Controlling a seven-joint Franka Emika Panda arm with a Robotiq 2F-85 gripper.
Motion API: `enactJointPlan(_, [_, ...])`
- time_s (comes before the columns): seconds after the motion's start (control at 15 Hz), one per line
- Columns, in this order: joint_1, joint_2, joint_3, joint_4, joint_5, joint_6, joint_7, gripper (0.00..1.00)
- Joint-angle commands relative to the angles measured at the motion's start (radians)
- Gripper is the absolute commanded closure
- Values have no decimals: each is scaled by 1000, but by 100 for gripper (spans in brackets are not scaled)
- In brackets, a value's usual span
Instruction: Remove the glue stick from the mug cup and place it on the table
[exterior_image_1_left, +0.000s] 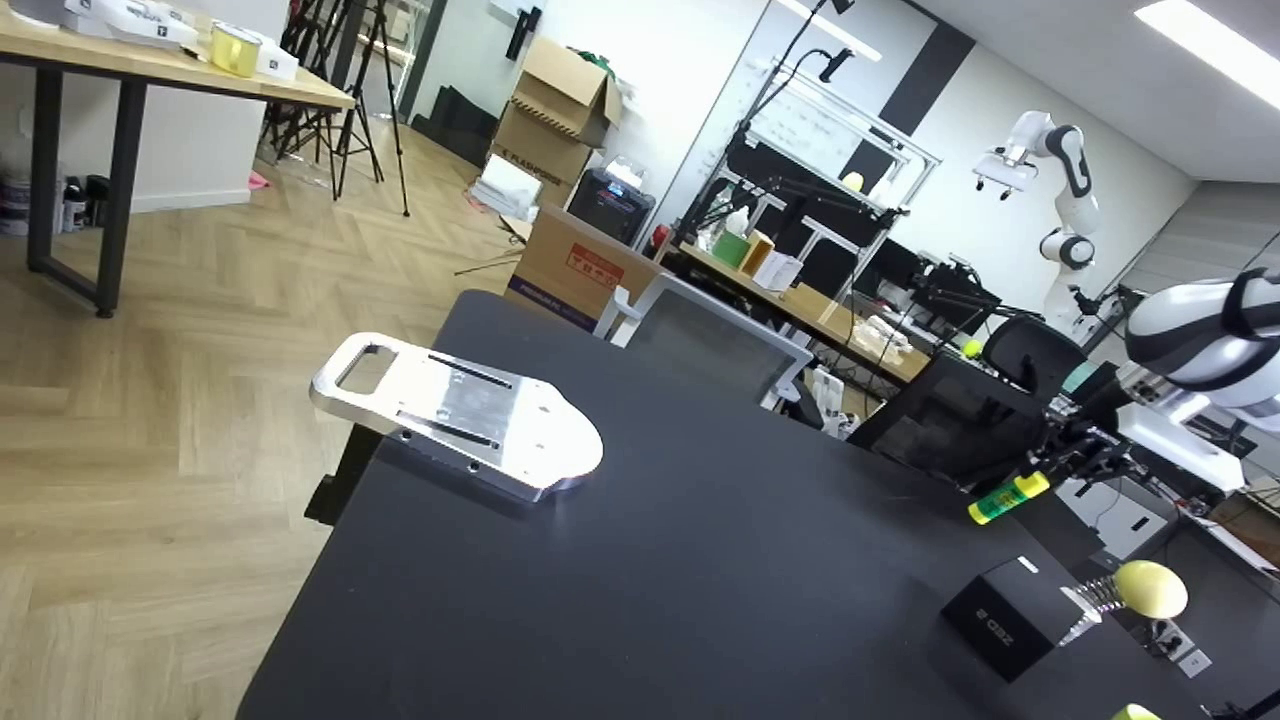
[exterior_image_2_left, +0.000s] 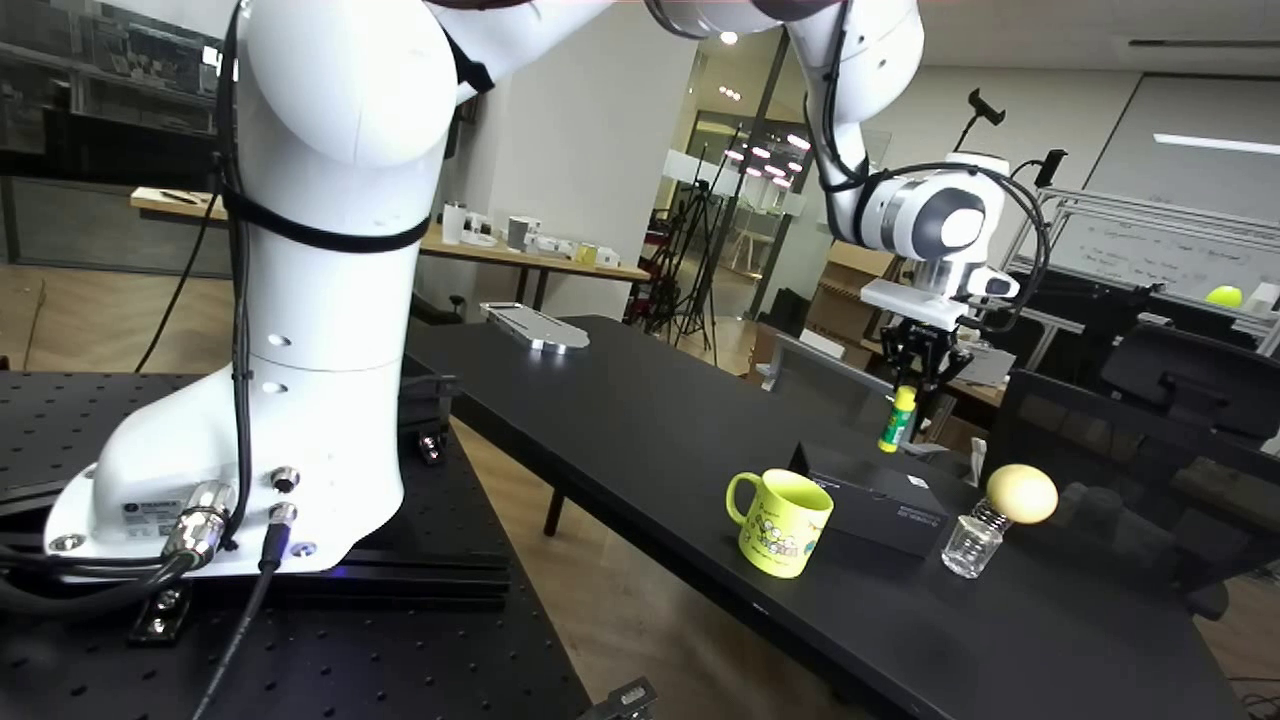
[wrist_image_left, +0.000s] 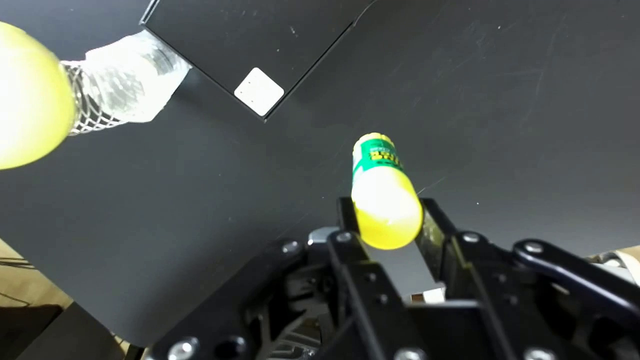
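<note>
The glue stick (wrist_image_left: 378, 155), with a yellow cap and a green label, sits between the fingers of my gripper (wrist_image_left: 388, 212). The fingers are shut on its yellow end. In both exterior views the glue stick (exterior_image_1_left: 1005, 498) (exterior_image_2_left: 898, 420) hangs tilted from the gripper (exterior_image_1_left: 1060, 465) (exterior_image_2_left: 910, 375) in the air, outside the mug. The black table (exterior_image_1_left: 700, 580) shows beneath it in the wrist view; the exact gap is hard to judge. The yellow-green mug (exterior_image_2_left: 785, 525) stands upright on the table near its edge. All of it (exterior_image_1_left: 1135, 713) shows in an exterior view.
A black box (exterior_image_2_left: 880, 505) lies on the table between mug and gripper. Beside it stands a clear jar (exterior_image_2_left: 970, 545) with a spring and a yellow ball (exterior_image_2_left: 1021, 494). A silver metal plate (exterior_image_1_left: 480, 410) lies at the table's far end. Chairs (exterior_image_1_left: 710, 340) stand along one side.
</note>
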Motion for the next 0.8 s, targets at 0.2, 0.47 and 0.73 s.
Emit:
enactJointPlan(0.2, [2, 216, 6, 345, 2, -241, 58, 91])
enactJointPlan(0.47, [9, 297, -2, 475, -10, -345, 73, 91])
enactJointPlan(0.73, [12, 354, -5, 563, -16, -411, 79, 91])
